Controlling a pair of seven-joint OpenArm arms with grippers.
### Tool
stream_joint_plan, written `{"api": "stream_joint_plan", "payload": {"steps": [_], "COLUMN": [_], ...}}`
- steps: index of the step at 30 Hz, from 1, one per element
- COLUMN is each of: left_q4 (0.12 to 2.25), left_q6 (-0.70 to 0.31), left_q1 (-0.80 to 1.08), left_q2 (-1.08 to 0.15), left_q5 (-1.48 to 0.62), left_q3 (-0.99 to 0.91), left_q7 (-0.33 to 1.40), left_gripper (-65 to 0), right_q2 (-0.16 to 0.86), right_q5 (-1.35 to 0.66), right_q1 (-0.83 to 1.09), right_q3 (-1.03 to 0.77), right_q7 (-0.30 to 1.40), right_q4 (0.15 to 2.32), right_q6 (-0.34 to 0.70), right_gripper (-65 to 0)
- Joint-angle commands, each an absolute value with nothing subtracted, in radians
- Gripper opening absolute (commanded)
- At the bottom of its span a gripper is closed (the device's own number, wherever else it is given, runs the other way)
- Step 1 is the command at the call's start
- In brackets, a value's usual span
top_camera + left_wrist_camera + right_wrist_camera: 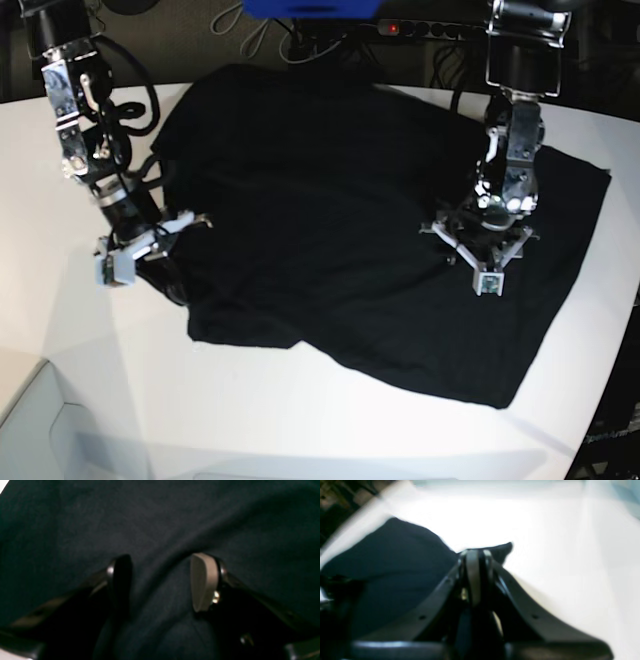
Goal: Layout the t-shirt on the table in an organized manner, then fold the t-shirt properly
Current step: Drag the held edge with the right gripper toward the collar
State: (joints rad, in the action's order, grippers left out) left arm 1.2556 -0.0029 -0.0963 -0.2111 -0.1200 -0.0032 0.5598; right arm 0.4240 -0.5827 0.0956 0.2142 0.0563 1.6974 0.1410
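t-shirt (330, 200): spread rumpled on table (90, 400) | right hand (476, 555): clenched on shirt's edge | left hand (160, 580): released, fingers astride a fold directly beneath, nearer the shirt's middle

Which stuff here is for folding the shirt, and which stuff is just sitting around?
For the job:
- the t-shirt, spread out black
- the table under it
- the left gripper, open over the cloth
- the right gripper, shut on the shirt's edge

Just around:
- cables and a power strip behind the table
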Motion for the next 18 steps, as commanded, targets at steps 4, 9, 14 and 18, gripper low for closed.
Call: {"api": "stream_joint_plan", "payload": {"steps": [4,9,14,18], "left_q4": [1.250,1.250,1.250,1.251], "left_q6": [0.004,0.004,0.004,0.004], "left_q1": [-0.093,-0.093,-0.096,-0.097], "left_q2": [-0.220,-0.220,-0.223,-0.223], "left_q5": [-0.105,-0.105,-0.105,-0.105], "left_q3": [-0.004,-0.004,-0.004,-0.004], "left_q7": [0.604,0.604,0.604,0.604], "left_gripper": [-28.8,-28.8,-28.8,-28.8], "right_q2": [0.417,0.418,0.418,0.421], "right_q5": [-0.590,-0.587,-0.587,-0.588], "right_q1": [0.114,0.117,0.088,0.074], "right_q3": [0.363,0.631,0.773,0.797], "right_q7": [0.024,0.024,0.025,0.117], "right_q4": [1.785,1.744,1.647,1.630], "right_q6": [0.156,0.156,0.156,0.156], "right_gripper": [-65.0,-65.0,-65.0,-62.7]}}
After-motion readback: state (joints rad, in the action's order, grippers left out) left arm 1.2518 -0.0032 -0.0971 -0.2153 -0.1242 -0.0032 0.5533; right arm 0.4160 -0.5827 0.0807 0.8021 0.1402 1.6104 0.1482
